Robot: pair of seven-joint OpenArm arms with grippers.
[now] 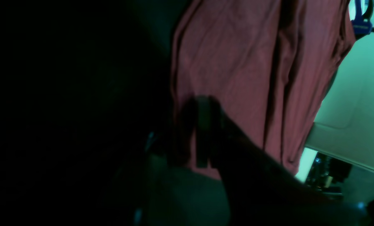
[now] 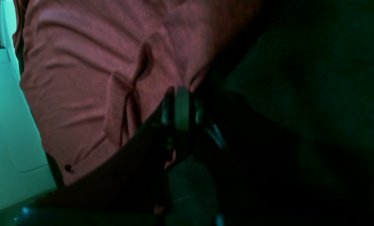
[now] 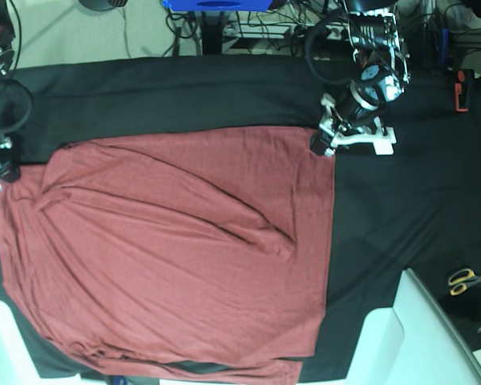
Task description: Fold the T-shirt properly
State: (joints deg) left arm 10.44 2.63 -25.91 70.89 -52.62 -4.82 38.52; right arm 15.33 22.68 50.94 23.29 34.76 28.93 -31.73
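Left gripper [image 3: 321,146] at shirt's 1 o'clock corner, jaws narrow, pinching T-shirt [image 3: 176,249] edge; in left wrist view cloth fans out from 12 to 3 o'clock of fingertips. Right gripper [image 3: 2,172] at shirt's 10 o'clock corner, clamped tight on cloth edge; in right wrist view cloth spreads from 9 to 12 o'clock. T-shirt lies spread, wrinkled, over black table cloth [image 3: 385,208]. Scissors [image 3: 467,280] at 3 o'clock, well apart.

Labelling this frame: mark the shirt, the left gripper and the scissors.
shirt [image 3: 168,265], base view, middle of the red cloth.
left gripper [image 3: 321,144], base view, tips at the shirt's far corner.
scissors [image 3: 467,279], base view, yellow handles at the right edge.
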